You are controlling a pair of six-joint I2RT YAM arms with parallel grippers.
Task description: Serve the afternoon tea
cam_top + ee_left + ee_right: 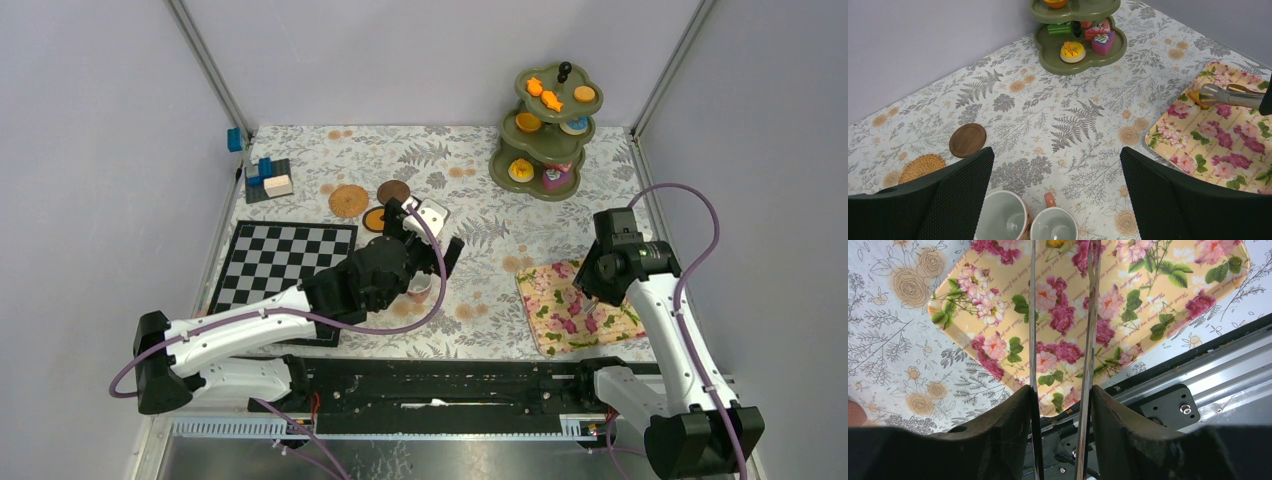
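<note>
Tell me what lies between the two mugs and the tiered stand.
Nothing: only bare patterned cloth separates mugs and stand, per left wrist view.

The left arm and right arm each have glossy white links between bulky black joint housings. A mauve cable loops loosely along each arm, and the left fingers are broad and black, with a fine mesh texture.

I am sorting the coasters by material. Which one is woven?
The pale coaster, straw-coloured, is the leftmost of them and the nearest to the chessboard. The dark coaster to its right is smooth.
</note>
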